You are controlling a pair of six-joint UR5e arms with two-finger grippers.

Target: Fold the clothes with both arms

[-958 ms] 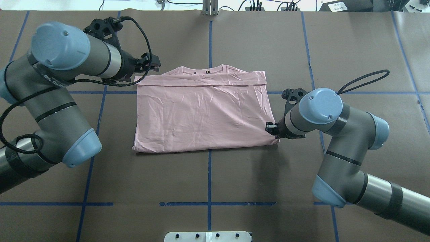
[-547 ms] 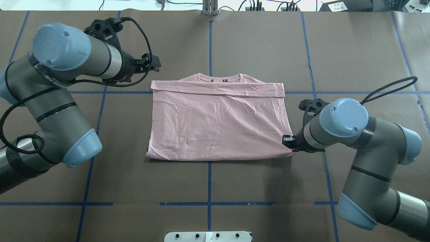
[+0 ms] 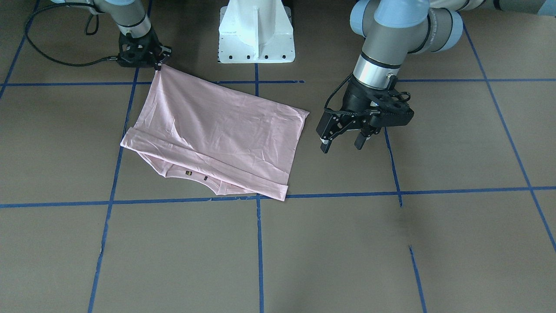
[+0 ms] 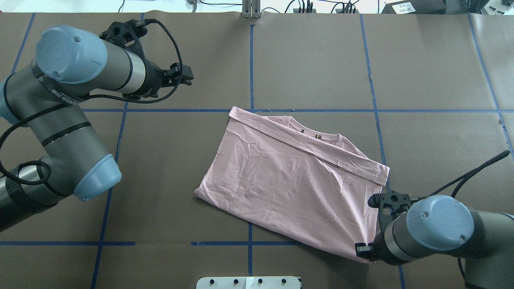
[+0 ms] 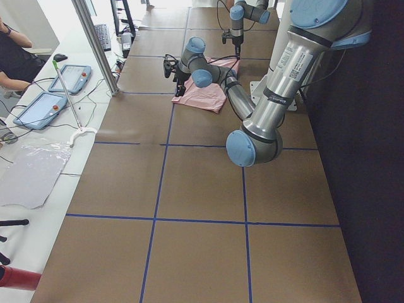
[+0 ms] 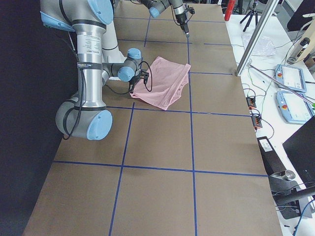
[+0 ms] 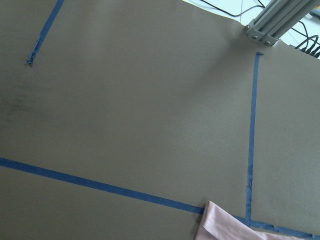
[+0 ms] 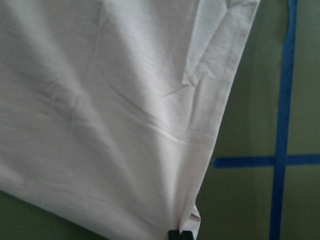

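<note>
Folded shirt (image 4: 297, 180) askew on tabletop (image 4: 305, 60)
We find right end effector (image 3: 157, 64) pinching its corner, left end effector (image 3: 342, 147) open, well apart

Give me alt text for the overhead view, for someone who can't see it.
A folded pale pink T-shirt lies skewed on the brown table, its near right corner pinched by the right gripper. The left gripper hangs open above the table at far left, apart from the T-shirt.
</note>
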